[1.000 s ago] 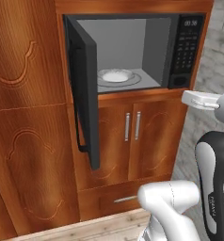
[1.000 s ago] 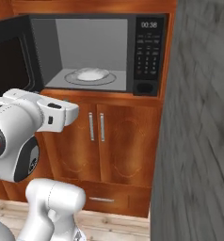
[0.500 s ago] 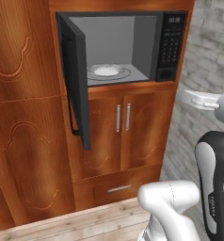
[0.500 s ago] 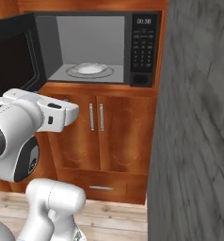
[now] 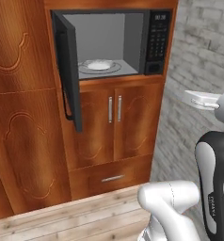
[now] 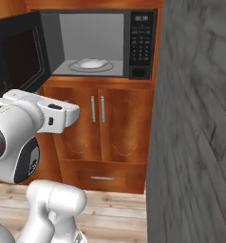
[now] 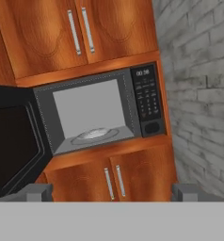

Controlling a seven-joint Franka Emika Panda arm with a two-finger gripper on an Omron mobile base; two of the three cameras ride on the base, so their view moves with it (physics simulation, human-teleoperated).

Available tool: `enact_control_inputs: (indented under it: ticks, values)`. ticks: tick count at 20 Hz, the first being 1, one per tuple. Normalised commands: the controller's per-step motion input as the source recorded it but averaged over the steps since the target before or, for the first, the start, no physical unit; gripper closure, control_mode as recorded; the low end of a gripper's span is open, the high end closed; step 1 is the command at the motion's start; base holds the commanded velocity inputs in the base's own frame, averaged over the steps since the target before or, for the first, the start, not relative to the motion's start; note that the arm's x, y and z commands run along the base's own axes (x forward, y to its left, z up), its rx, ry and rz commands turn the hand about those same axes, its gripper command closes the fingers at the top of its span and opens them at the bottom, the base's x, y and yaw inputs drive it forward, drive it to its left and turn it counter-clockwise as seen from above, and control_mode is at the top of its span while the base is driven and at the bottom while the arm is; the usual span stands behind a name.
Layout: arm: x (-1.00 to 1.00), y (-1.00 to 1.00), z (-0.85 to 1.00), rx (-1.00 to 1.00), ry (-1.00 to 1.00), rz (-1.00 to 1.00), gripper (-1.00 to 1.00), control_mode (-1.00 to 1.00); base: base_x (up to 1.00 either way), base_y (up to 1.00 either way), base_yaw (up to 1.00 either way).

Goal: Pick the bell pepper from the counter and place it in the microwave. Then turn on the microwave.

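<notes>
Warm wooden cabinets (image 5: 24,117) with carved panels fill the left base view, beside a grey brick wall (image 5: 198,56). Set into them, the microwave (image 5: 111,44) stands with its black door (image 5: 69,70) swung out to the left; the grey cavity holds a glass turntable (image 5: 99,66) with something pale on it. Compared with a moment ago the whole scene has receded, so the base is driving, probably off toward the tabletop with the bell pepper, which I cannot place from here.

From the right base view, the smooth keypad panel (image 6: 142,45) and two slim metal handles (image 6: 97,108) on the lower doors read clearly; rough grey wall crowds the right.

Seen from the hand view, the hand (image 7: 112,190) is spread wide and carries nothing, its dark fingertips (image 7: 38,190) far apart, looking straight at the open microwave (image 7: 92,115).
</notes>
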Motion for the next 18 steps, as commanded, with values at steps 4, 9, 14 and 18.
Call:
enact_control_inputs:
  ticks: [4,9,14,18]
  values:
    - [0.0,0.0,0.0,0.0,0.0,0.0,-1.0,1.0,-0.56,-0.21,0.0]
    - [0.0,0.0,0.0,0.0,0.0,0.0,-1.0,1.0,-0.48,-0.06,0.0]
    - [0.0,0.0,0.0,0.0,0.0,0.0,-1.0,1.0,-0.38,0.04,-0.02]
    - [0.0,0.0,0.0,0.0,0.0,0.0,-1.0,1.0,-0.28,0.16,-0.05]
